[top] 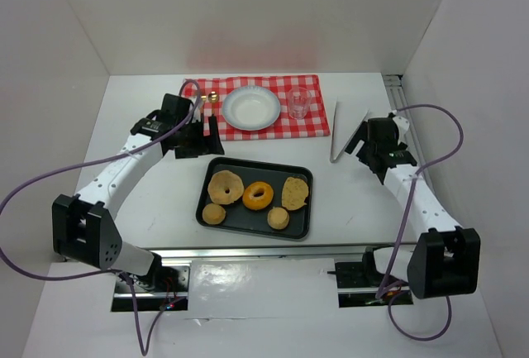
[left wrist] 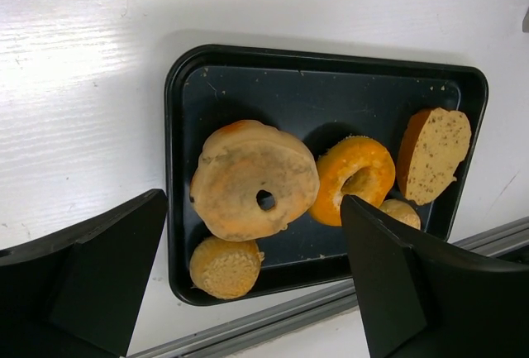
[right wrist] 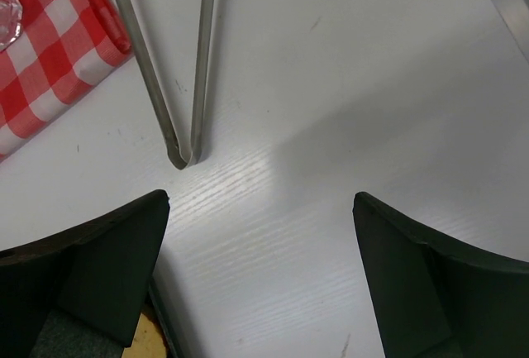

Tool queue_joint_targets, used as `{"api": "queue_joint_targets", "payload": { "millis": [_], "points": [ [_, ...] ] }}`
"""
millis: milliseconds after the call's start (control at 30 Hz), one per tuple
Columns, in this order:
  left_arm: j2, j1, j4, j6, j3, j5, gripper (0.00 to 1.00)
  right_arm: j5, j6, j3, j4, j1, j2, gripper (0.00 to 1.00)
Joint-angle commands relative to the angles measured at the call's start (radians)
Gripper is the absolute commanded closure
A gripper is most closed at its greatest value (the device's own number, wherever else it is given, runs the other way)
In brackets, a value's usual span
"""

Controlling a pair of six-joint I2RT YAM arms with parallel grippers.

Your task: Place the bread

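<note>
Two small round golden buns lie in the dark tray (top: pixel 246 219): one bread (top: pixel 214 213) in its near-left corner, the other bread (top: pixel 278 218) near the front middle. The left wrist view has the first bread (left wrist: pixel 225 265) below the tan bagel (left wrist: pixel 252 179); the second bread (left wrist: pixel 399 211) is half hidden behind one finger. My left gripper (top: pixel 201 138) hovers open beyond the tray's far-left corner, holding nothing. My right gripper (top: pixel 364 145) is open over bare table to the tray's right, beside the metal tongs (top: pixel 335 131).
The tray also holds an orange doughnut (top: pixel 258 195) and a flat oval slice (top: pixel 295 193). Behind it, a red checked cloth (top: pixel 318 122) carries a white plate (top: pixel 251 107), a clear glass (top: pixel 298 102) and a small gold object (top: pixel 212 97). White walls enclose the table.
</note>
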Motion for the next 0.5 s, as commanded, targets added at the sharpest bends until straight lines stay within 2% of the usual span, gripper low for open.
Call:
{"api": "queue_joint_targets", "payload": {
  "millis": [0, 167, 367, 467],
  "points": [
    [-0.006, 0.0, 0.019, 0.006, 0.015, 0.04, 0.0, -0.021, -0.074, 0.033, 0.113, 0.007, 0.075, 0.0],
    [-0.006, 0.0, 0.019, -0.003, 0.015, 0.04, 0.0, -0.154, -0.156, 0.104, 0.227, 0.039, 0.229, 0.0],
    [-0.006, 0.0, 0.019, -0.012, 0.015, 0.03, 0.0, -0.145, -0.19, 0.195, 0.287, 0.085, 0.436, 0.0],
    [-0.006, 0.0, 0.019, -0.012, 0.027, 0.03, 0.0, -0.075, -0.179, 0.267, 0.264, 0.085, 0.541, 0.0]
  ]
}}
